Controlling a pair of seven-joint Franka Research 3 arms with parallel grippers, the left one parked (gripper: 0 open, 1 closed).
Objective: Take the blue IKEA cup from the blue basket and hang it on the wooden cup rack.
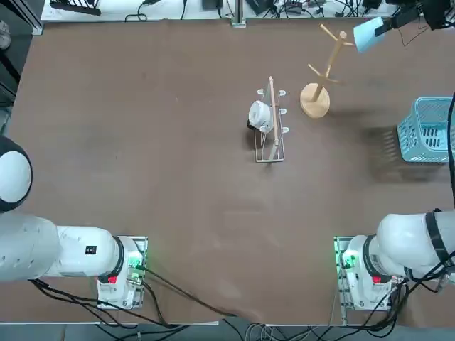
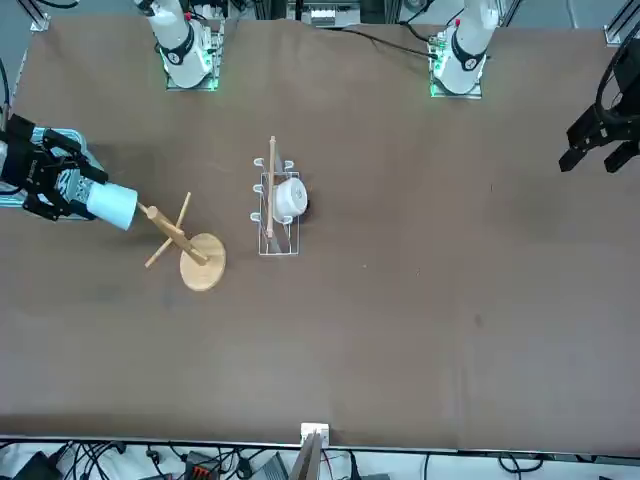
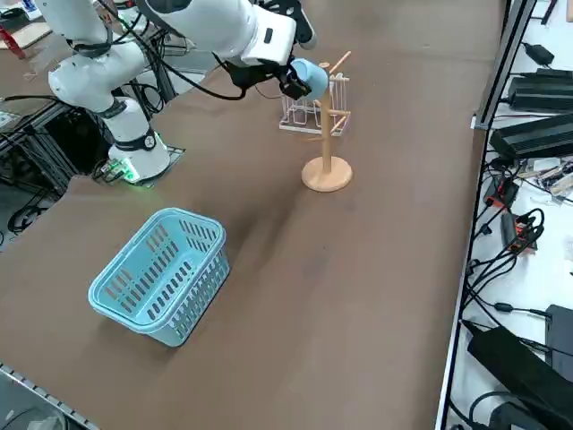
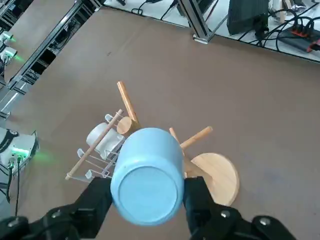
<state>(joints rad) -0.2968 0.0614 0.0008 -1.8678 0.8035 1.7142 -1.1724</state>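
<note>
My right gripper [image 4: 147, 202] is shut on the blue IKEA cup [image 4: 147, 175] and holds it sideways in the air, its flat bottom toward the wrist camera. The cup [image 1: 370, 33] hangs at the far right of the table, its mouth turned to the top pegs of the wooden cup rack [image 1: 315, 99]. From the front, the cup [image 2: 112, 205] sits just beside the tip of an upper peg; I cannot tell if they touch. The blue basket [image 3: 161, 273] stands on the table nearer the arm's base, with nothing visible inside.
A wire-and-wood flat rack [image 1: 270, 131] with a white cup [image 1: 259, 116] on it stands just left of the wooden rack. The table's far edge [image 3: 483, 81] runs along a shelf with power bricks and cables.
</note>
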